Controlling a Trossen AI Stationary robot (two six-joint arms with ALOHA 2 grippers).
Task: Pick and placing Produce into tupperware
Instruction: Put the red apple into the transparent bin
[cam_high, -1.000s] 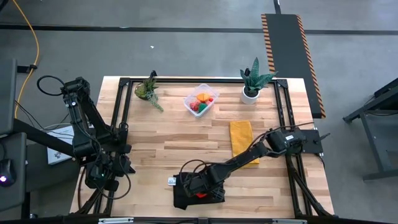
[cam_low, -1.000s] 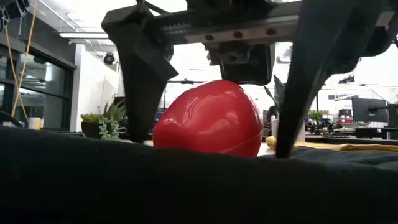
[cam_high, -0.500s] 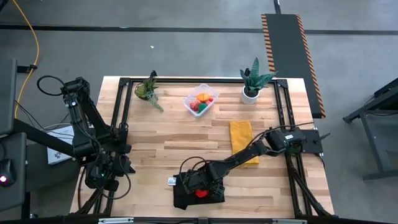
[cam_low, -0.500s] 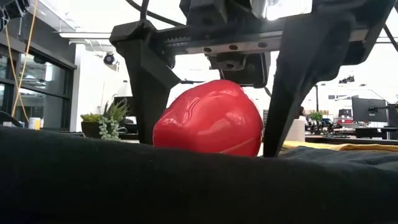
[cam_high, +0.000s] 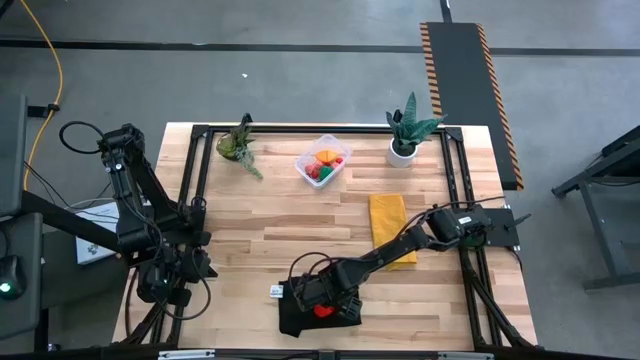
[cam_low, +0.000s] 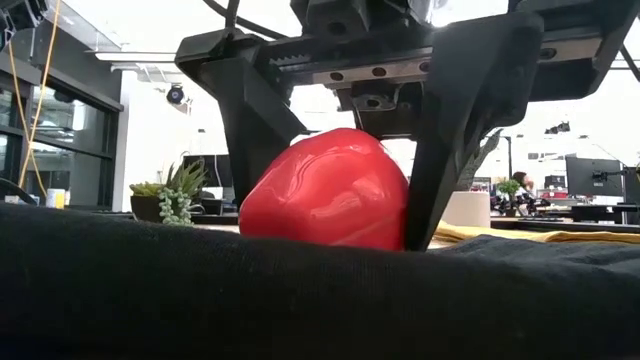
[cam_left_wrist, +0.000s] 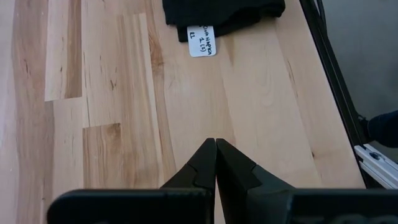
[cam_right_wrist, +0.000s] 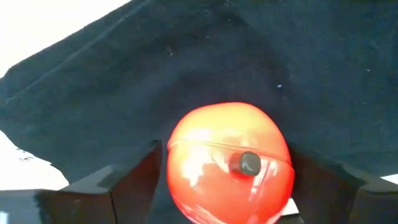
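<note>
While the black cloth (cam_low: 200, 290) hides its base, we see the right gripper (cam_low: 335, 190) straddling the red fruit (cam_low: 325, 190), grasp unconfirmed; left gripper (cam_left_wrist: 216, 163) clenched.

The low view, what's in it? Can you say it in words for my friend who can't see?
A shiny red toy fruit sits on a black cloth, with the right arm's tool down over it, one dark finger on each side and the right-hand one touching it. Behind are a small green plant, a white pot and a yellow cloth.
</note>
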